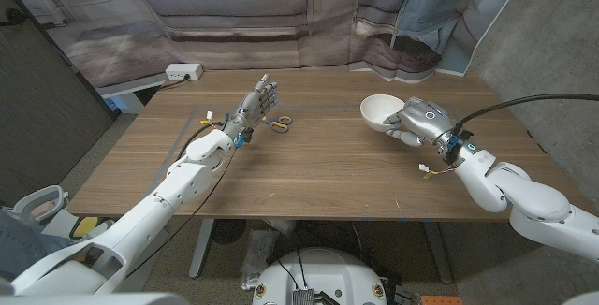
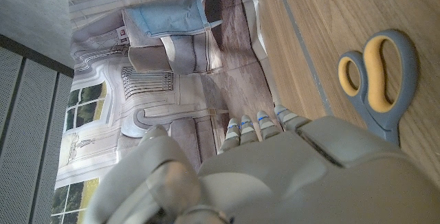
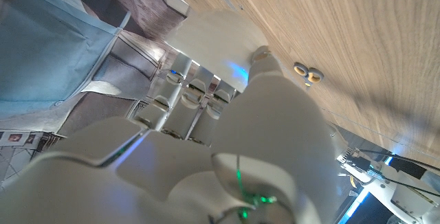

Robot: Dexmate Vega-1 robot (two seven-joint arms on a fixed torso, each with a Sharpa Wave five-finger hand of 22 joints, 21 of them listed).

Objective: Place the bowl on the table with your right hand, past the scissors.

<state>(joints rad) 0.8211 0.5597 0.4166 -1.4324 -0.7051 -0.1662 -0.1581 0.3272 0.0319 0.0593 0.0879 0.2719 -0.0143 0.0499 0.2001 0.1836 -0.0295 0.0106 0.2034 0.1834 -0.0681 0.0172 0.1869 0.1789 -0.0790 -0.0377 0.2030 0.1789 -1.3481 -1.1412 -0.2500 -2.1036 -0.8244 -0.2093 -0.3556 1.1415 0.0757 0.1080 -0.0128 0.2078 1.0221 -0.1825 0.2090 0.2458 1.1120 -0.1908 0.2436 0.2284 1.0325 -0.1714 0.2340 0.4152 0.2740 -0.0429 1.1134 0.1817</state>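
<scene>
No readable writing; the right hand [image 1: 423, 121] grips the white bowl [image 1: 379, 110], left hand [image 1: 257, 99] spread beside scissors [image 1: 279, 123].

I'm facing a printed backdrop [image 1: 234, 6] hanging behind my wooden table [image 1: 309, 169], grey wall [image 1: 552, 34] standing at my right

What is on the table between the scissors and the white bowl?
Nothing. In the head view, only bare wooden table lies between the scissors and the bowl, which the right robot hand grips.
</scene>
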